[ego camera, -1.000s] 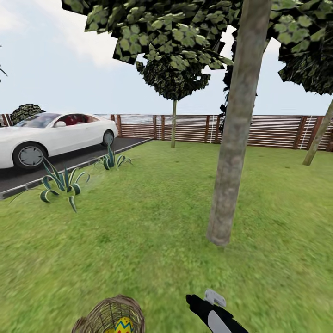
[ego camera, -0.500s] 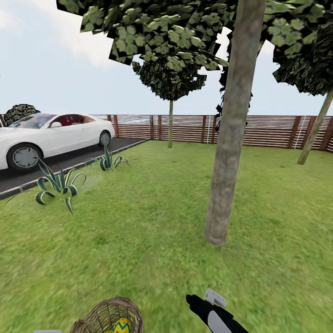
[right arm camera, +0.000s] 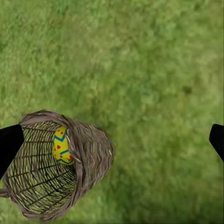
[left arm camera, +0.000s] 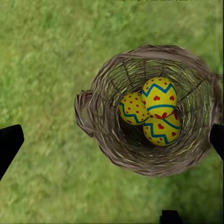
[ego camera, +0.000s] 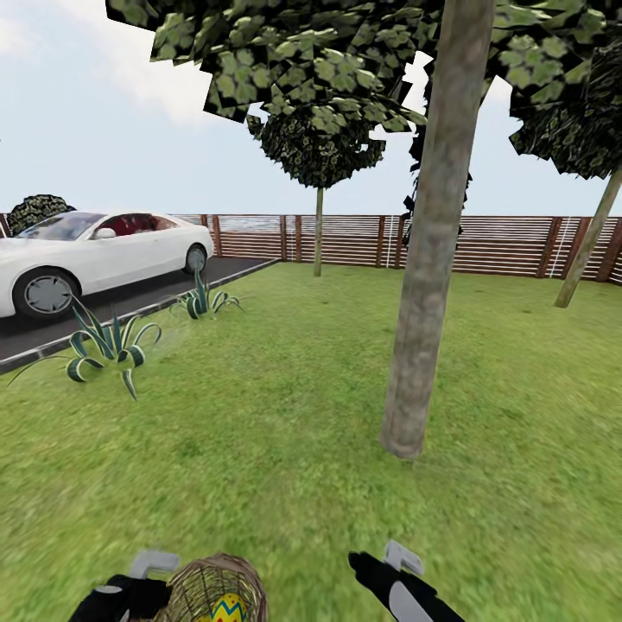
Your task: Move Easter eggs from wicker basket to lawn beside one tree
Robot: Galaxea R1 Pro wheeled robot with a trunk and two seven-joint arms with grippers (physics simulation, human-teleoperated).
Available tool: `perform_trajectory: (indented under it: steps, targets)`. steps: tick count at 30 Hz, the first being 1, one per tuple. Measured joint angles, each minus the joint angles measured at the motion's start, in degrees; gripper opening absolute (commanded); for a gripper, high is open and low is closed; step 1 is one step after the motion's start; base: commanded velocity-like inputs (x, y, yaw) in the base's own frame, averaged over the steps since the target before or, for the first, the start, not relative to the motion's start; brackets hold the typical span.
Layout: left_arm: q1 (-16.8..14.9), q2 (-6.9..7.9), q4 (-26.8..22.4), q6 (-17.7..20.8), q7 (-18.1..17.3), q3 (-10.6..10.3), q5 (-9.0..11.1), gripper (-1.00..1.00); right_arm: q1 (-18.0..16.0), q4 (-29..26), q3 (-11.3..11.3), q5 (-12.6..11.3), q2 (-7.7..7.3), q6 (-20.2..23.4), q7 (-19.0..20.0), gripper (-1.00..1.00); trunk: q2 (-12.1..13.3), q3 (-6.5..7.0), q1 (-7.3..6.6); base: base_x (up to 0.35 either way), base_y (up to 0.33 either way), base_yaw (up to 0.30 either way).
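The left arm has come up into the head view since half a second ago, its left gripper (ego camera: 147, 566) now just beside the wicker basket (ego camera: 194, 587) at the bottom edge, where before there was only a grey sliver. The rest of the scene has not shifted in that half second, though a second ago the camera sat slightly differently, with the tree (ego camera: 432, 259) a touch further right. From the left wrist the basket (left arm camera: 93, 116) is seen from above on the lawn (left arm camera: 42, 60), and all three Easter eggs (left arm camera: 159, 95) lie bunched together inside it, touching one another. That gripper's dark fingertips (left arm camera: 9, 142) stand wide apart with nothing between them. The right gripper (ego camera: 380, 561) sits where it was, to the basket's right, over grass; its fingertips (right arm camera: 9, 142) are spread wide too and empty, the basket (right arm camera: 88, 149) lying near one of them. The thick trunk rises from the lawn (ego camera: 259, 415) ahead, well apart from the basket.
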Motion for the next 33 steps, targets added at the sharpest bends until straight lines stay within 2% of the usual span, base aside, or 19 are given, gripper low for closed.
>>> perform_trajectory:
  steps: [1, 2, 6, 9, 12, 23, 26, 29, 30, 31, 32, 33]
  targets:
    - [-1.22, -1.04, 0.34, 1.1, 0.09, -0.98, -0.05, 1.0, 0.0, 0.19, 0.0, 0.2, -0.01, 0.0, -0.06, 1.0, 0.0, 0.0, 0.0, 0.0, 0.0, 0.0]
    - [-1.74, -1.4, 0.74, 1.4, 0.06, -1.34, -0.12, 1.0, 0.0, 0.34, 0.0, 0.47, 0.0, 0.0, -0.09, 1.0, 0.0, 0.0, 0.0, 0.0, 0.0, 0.0]
    - [-4.14, -2.4, 4.13, 2.17, -0.22, -2.2, 0.2, 1.0, 0.0, 0.89, -0.15, 2.75, -0.01, -0.12, -0.2, 1.0, 0.0, 0.0, 0.0, 0.0, 0.0, 0.0]
    - [-5.55, -2.86, 6.8, 1.75, -0.42, -2.45, 0.24, 1.0, 0.0, 1.0, -0.28, 3.44, -0.05, -0.17, -0.23, 1.0, 0.0, 0.0, 0.0, 0.0, 0.0, 0.0]
    - [-6.37, -2.86, 9.66, 0.21, -0.61, -2.51, 0.4, 1.0, 0.01, 1.03, -0.27, 3.76, -0.21, -0.3, -0.25, 1.0, 0.0, 0.0, 0.0, 0.0, 0.0, -0.026]
    - [-6.85, -3.1, 12.23, -0.86, -0.49, -2.01, 0.62, 1.0, 0.07, -0.34, -0.01, 4.1, -0.19, -2.48, -0.18, 1.0, -0.01, 0.12, 0.0, 0.0, 0.0, -0.077]
    - [-6.87, -3.06, 12.41, -1.86, -0.46, -2.0, 0.52, 1.0, 0.46, -4.96, 0.32, 4.24, -0.21, -2.84, -0.17, 1.0, -0.01, 0.13, 0.0, 0.0, 0.0, -0.01]
    - [-6.88, -3.03, 12.49, -3.03, -0.5, -2.02, 0.47, 1.0, 3.05, -13.46, 1.94, 6.29, -0.21, -2.46, -1.26, 1.0, -0.01, 0.13, 0.0, 0.0, 0.0, -0.004]
    - [-6.88, -3.03, 12.51, -3.3, -0.51, -2.03, 0.45, 1.0, 4.37, -18.97, 2.73, 8.48, -0.21, -1.66, -3.34, 1.0, -0.01, 0.13, -0.01, 0.0, 0.0, -0.002]
    - [-6.88, -3.04, 12.52, -3.47, -0.52, -2.03, 0.43, 1.0, 4.96, -22.39, 3.02, 9.7, -0.22, -0.79, -4.92, 1.0, -0.01, 0.13, -0.01, 0.0, 0.0, -0.001]
    - [-6.88, -3.04, 12.53, -3.76, -0.54, -2.04, 0.4, 1.0, 5.97, -29.56, 3.44, 11.83, -0.22, 2.18, -8.69, 1.0, 0.0, 0.14, 0.0, 0.0, 0.0, -0.001]
    - [-6.88, -3.02, 12.57, -3.85, -0.55, -2.03, 0.39, 1.0, 6.58, -34.3, 3.58, 12.72, -0.25, 4.32, -10.89, 1.0, -0.02, 0.13, -0.01, 0.0, 0.0, 0.0]
